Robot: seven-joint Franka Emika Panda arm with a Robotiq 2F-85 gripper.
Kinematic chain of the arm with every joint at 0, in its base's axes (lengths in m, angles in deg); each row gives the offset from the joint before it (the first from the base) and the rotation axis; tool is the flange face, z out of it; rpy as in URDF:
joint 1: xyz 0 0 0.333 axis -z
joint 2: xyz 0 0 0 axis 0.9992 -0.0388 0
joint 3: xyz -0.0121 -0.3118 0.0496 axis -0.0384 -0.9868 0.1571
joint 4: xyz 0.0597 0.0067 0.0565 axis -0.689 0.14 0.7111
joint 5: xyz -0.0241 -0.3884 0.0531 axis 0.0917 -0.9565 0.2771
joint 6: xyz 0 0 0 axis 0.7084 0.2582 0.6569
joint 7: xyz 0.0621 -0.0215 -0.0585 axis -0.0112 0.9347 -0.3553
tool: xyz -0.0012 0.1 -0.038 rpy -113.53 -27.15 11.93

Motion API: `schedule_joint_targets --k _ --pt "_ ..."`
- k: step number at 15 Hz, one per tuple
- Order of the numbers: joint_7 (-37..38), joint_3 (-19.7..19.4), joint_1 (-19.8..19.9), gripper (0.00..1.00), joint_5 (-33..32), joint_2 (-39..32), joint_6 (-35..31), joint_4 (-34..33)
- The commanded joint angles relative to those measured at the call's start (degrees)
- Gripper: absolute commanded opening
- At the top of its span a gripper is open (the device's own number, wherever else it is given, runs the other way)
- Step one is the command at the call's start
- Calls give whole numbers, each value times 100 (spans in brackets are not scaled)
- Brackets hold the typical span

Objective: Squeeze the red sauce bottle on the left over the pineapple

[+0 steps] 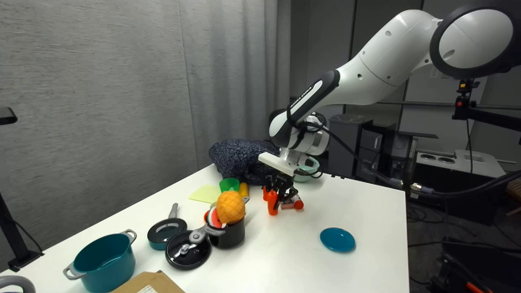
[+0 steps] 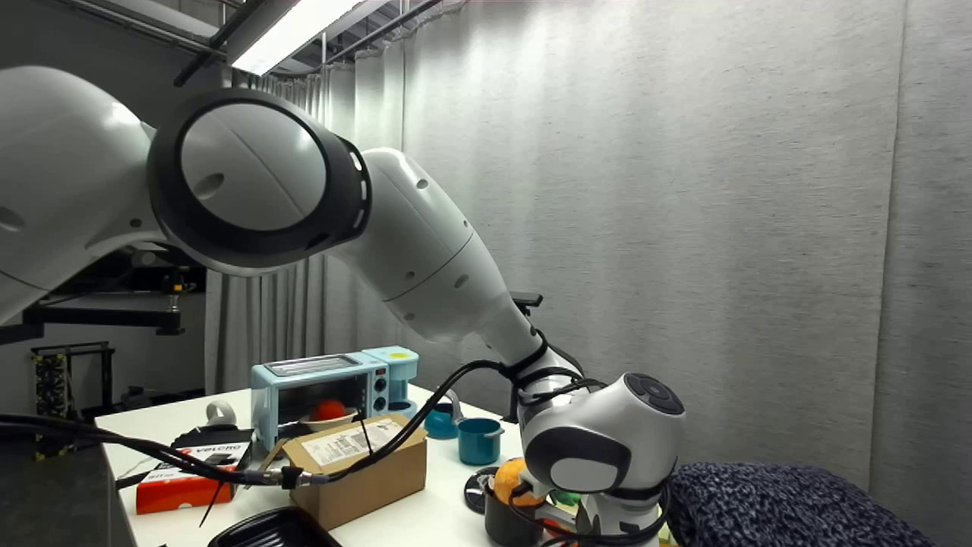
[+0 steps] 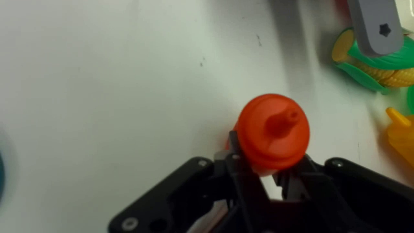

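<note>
The red sauce bottle [image 1: 272, 205] is upright at about table height in an exterior view. I cannot tell whether its base touches the table. In the wrist view its cap and nozzle [image 3: 274, 129] show between the fingers. My gripper [image 3: 270, 147] is shut on the bottle, one finger on each side below the cap. The gripper [image 1: 278, 198] partly covers another red piece [image 1: 265, 193] behind it. The pineapple [image 1: 230, 207] is yellow-orange and rests on top of a black pot [image 1: 230, 235]. In an exterior view the pineapple [image 2: 507, 480] is partly hidden by the wrist.
A red item with white parts [image 1: 298, 203] lies beside the gripper. A blue plate [image 1: 337, 239] lies toward the front. A corn toy [image 3: 375, 61], yellow piece [image 3: 402, 136], green cup [image 1: 229, 184], pan [image 1: 167, 231], lid [image 1: 188, 253] and teal pot [image 1: 108, 264] are around.
</note>
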Motion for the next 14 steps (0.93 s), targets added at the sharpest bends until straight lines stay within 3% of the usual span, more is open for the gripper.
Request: schedule_joint_targets --k 1,10,11,14 --pt "510 -269 -321 3 -577 247 32 30" --pt "1407 -124 -621 4 -1297 787 -52 -234" --pt "1275 -21 -490 17 -1211 699 -73 -200" --pt "1333 -14 -533 17 -1273 775 -71 -212"
